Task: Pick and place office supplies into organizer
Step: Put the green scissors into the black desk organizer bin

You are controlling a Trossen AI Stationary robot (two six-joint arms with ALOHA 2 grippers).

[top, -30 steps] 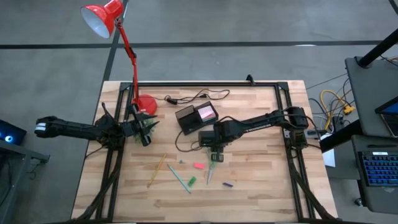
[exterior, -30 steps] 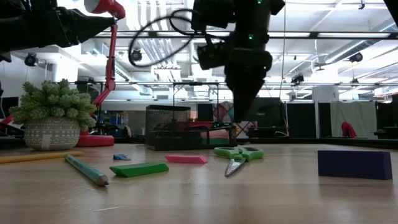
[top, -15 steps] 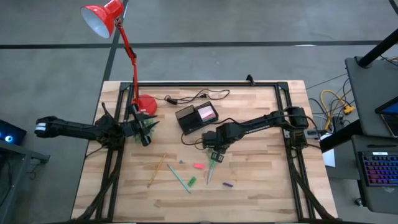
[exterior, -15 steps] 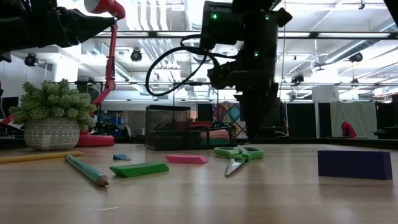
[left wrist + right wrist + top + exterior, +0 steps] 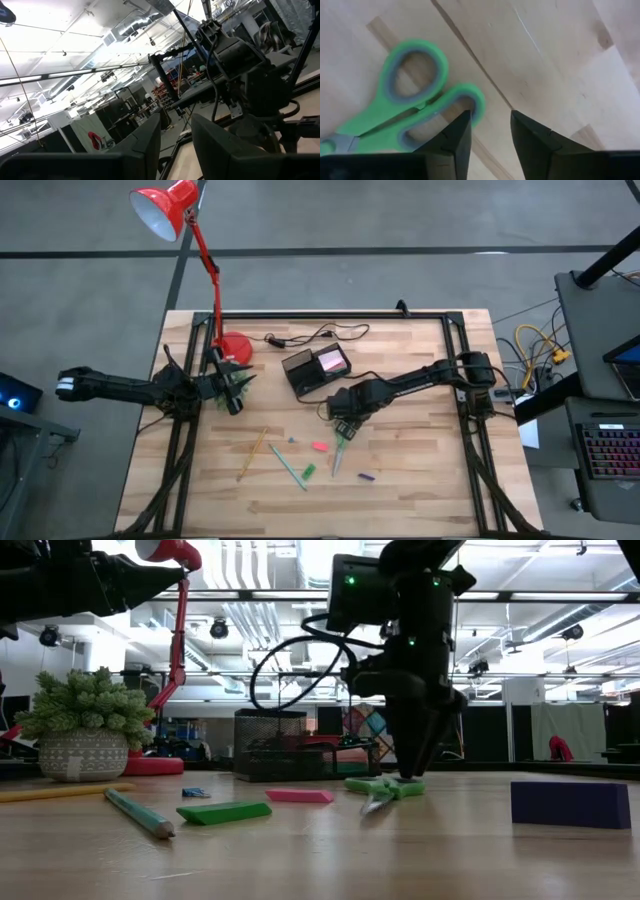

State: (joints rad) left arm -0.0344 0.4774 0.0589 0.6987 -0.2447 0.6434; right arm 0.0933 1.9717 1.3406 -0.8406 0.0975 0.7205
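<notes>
Two open fingers, right pincer at scissors handle edge

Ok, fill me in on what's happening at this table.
The right gripper is down at the green-handled scissors lying on the table, fingers apart beside one handle loop and nothing gripped yet. The organizer sits toward the back by the red lamp, with something pink in it. A pencil, pen and small coloured pieces lie loose on the wood. The left gripper waits near the lamp's base beside a small potted plant.
</notes>
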